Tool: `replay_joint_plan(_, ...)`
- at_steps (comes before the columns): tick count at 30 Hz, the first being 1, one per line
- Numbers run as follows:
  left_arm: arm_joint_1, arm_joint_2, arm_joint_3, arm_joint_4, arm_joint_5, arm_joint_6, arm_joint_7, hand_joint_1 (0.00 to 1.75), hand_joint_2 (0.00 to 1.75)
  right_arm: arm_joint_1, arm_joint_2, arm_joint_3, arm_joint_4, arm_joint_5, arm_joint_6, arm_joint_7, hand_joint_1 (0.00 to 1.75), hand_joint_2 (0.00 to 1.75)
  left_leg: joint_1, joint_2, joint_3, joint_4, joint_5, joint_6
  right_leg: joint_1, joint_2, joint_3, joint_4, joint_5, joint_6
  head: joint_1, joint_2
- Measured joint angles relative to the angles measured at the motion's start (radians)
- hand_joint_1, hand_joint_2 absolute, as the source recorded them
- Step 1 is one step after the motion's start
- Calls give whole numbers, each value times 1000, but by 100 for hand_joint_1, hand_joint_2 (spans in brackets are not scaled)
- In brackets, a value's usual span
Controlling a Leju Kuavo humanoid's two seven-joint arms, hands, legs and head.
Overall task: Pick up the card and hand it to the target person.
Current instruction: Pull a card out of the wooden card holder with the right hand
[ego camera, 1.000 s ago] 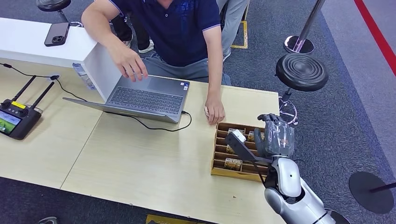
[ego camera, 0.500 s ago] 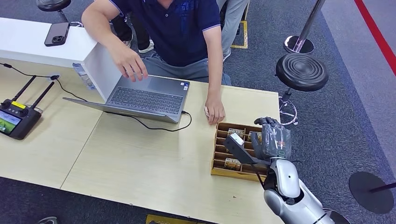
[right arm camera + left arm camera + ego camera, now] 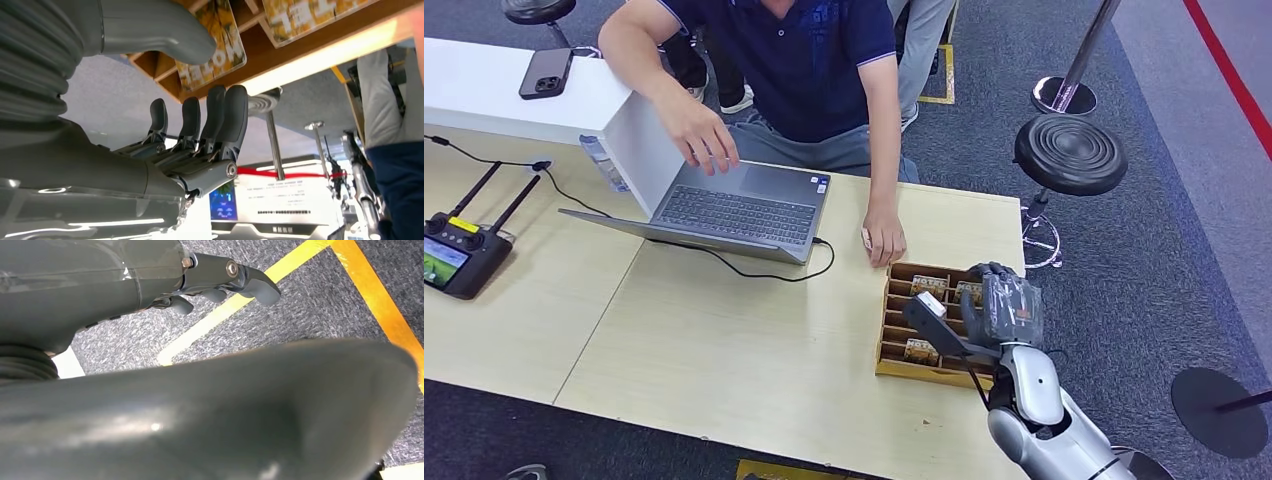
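At the bench's (image 3: pixel 754 370) right end, right robot hand (image 3: pixel 1006 308) over the wooden slotted box (image 3: pixel 892 335), fingers (image 3: pixel 220 117) spread, gripping nothing. Just beyond, cards (image 3: pixel 928 285) upright in the box's slots, one card (image 3: pixel 214 47) beside the thumb. Farther on, a person's hand (image 3: pixel 883 240) resting just beyond the box's far left corner. Left robot hand (image 3: pixel 220 282) above carpet, empty, fingers loosely apart.

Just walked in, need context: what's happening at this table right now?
The robot's right hand is over the wooden slotted box at the table's right end, fingers apart beside a card, nothing gripped yet. Its left hand hangs over the carpet. A person sits across, one hand resting on the table just behind the box, the other at an open laptop. No card has been handed over.
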State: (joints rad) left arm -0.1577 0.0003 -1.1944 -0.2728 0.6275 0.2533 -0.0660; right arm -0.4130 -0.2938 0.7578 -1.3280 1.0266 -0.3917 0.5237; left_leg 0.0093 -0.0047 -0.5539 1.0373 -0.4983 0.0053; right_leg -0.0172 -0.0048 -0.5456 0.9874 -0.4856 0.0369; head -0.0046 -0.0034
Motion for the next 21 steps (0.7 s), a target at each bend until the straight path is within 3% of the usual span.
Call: replay_joint_plan(21,0,-1,0,0,-1,-1,2,0,0,-2,13,3,82,-21,-24,-10,89,175,0,0,0,0,0,0,0,0,0,0,0,0,0,0)
